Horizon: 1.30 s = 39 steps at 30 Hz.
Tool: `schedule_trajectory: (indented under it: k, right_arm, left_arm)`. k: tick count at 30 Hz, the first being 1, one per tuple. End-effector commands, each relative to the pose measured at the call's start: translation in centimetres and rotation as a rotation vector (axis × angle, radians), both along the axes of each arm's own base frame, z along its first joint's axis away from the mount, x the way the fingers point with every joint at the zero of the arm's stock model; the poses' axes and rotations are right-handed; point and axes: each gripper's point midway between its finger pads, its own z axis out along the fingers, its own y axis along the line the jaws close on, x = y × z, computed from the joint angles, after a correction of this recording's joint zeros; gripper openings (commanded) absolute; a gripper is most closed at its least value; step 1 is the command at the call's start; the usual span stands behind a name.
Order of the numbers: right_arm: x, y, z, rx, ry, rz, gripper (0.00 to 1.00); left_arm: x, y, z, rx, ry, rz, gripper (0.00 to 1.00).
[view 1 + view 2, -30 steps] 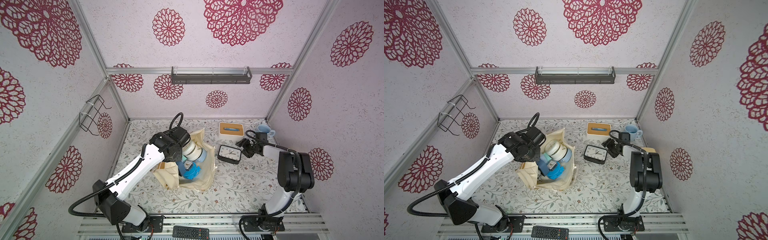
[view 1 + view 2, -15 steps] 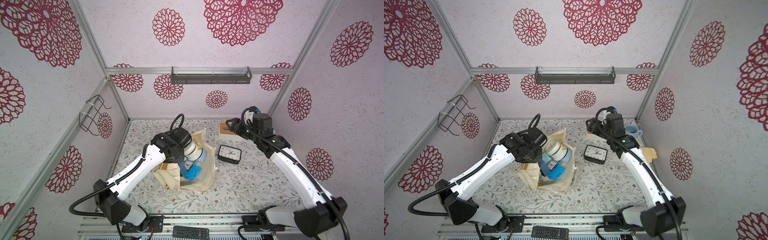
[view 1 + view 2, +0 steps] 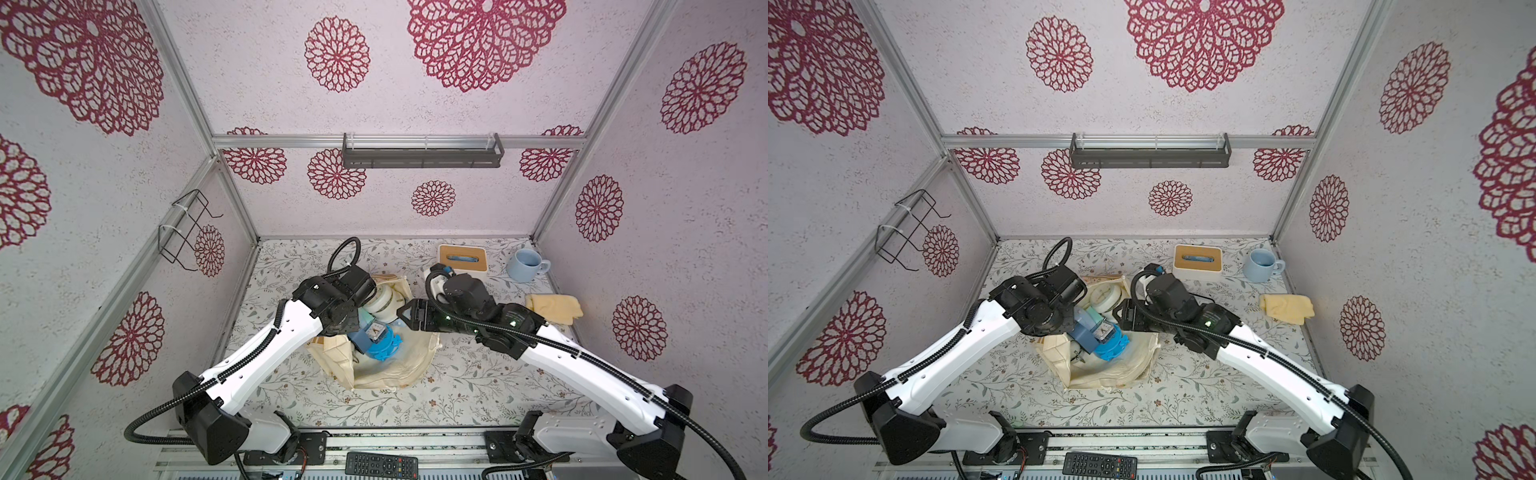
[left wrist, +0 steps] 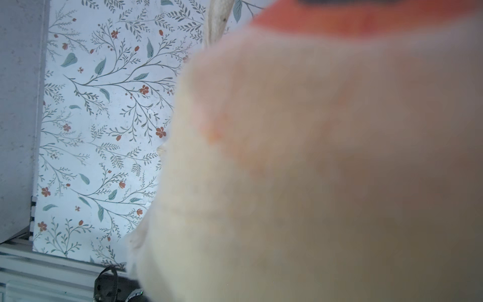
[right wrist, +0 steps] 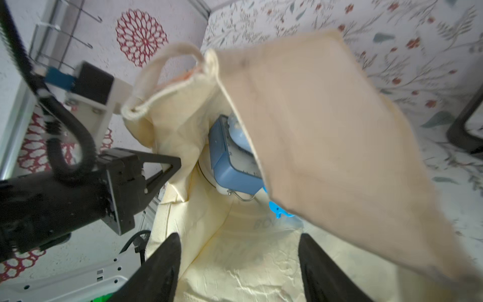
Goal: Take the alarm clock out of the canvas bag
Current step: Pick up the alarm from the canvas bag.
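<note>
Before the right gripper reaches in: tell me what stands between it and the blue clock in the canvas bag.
A slack side panel of the canvas bag hangs across part of the blue clock; the open right gripper otherwise faces it unobstructed.

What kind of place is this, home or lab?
Probably a home-styled robot test booth: wallpapered panels in an aluminium frame, a left arm and right arm bolted to a rail, props like a mug and remote control.
</note>
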Motion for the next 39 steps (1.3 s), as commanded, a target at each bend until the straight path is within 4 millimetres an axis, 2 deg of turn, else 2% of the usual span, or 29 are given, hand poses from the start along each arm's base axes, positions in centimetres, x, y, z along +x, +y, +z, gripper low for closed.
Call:
schedule_trajectory:
  k: [1, 8, 11, 15, 18, 26, 29, 33, 39]
  right_arm:
    - [-0.5, 2.6, -0.4, 0.038, 0.0, 0.024, 0.76]
    - [0.1, 6.5, -5.9, 0.057, -0.001, 0.072, 0.84]
    - [0.7, 8.3, -7.2, 0.079, 0.016, 0.087, 0.86]
    - [1.3, 9.1, -7.5, 0.016, -0.096, 0.123, 0.87]
    - [1.2, 8.5, -7.4, -0.134, -0.274, 0.202, 0.87]
    - [-1.6, 8.1, -6.9, -0.342, -0.658, 0.503, 0.85]
    - [-1.9, 7.9, -6.4, -0.368, -0.778, 0.53, 0.85]
    - [-1.4, 8.3, -6.5, -0.39, -0.854, 0.543, 0.86]
    - [0.1, 10.5, -8.4, -0.397, -0.849, 0.548, 0.86]
  left_arm:
    - [-2.9, 1.7, -1.0, 0.063, 0.094, 0.026, 0.0]
    - [-3.2, 2.2, -1.2, 0.084, 0.103, 0.014, 0.0]
    - [-3.2, 2.3, -1.2, 0.091, 0.102, 0.009, 0.0]
    - [-3.1, 2.3, -1.4, 0.094, 0.102, 0.005, 0.0]
    - [-3.0, 2.4, -1.4, 0.1, 0.092, 0.004, 0.0]
    - [-2.2, 2.1, -1.4, 0.084, 0.04, -0.019, 0.0]
    - [-2.2, 2.3, -1.6, 0.094, 0.033, -0.016, 0.0]
    - [-2.3, 2.6, -1.8, 0.101, 0.026, -0.013, 0.0]
    - [-2.3, 2.9, -1.5, 0.095, 0.007, -0.008, 0.0]
